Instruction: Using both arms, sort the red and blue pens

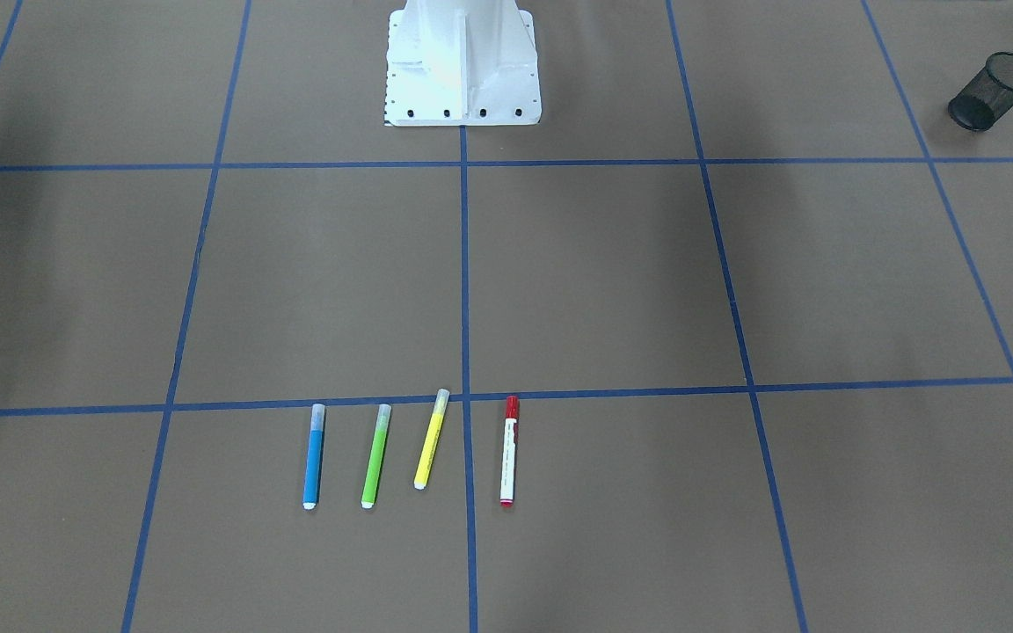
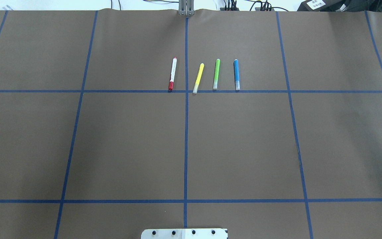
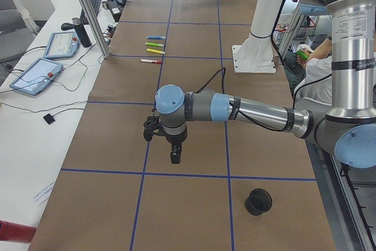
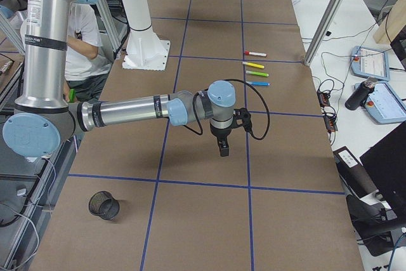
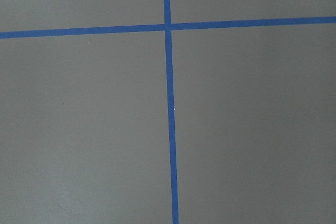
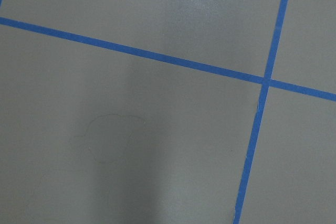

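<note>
Tabletop [image 2: 128,142]: green highlighter [image 2: 216,74] nr blue highlighter [image 2: 236,74]

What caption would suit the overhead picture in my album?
Red marker, yellow highlighter, green highlighter and blue highlighter lined up on a brown, blue-taped table.

The brown, blue-taped table [image 2: 128,146] carries a red marker [image 2: 172,73], blue highlighter [image 2: 236,74], green highlighter [image 2: 216,74], yellow highlighter [image 2: 198,78] and mesh cup [image 1: 994,90].

Bright, even and diffuse from overhead, sharp across the wide views.
Blown out to glare on the white pedestal base [image 1: 462,61]; broad soft shadow bands over the brown table [image 1: 76,264]; thin dark edge beside the blue highlighter [image 1: 314,457]; wrist views soft, grainy.
</note>
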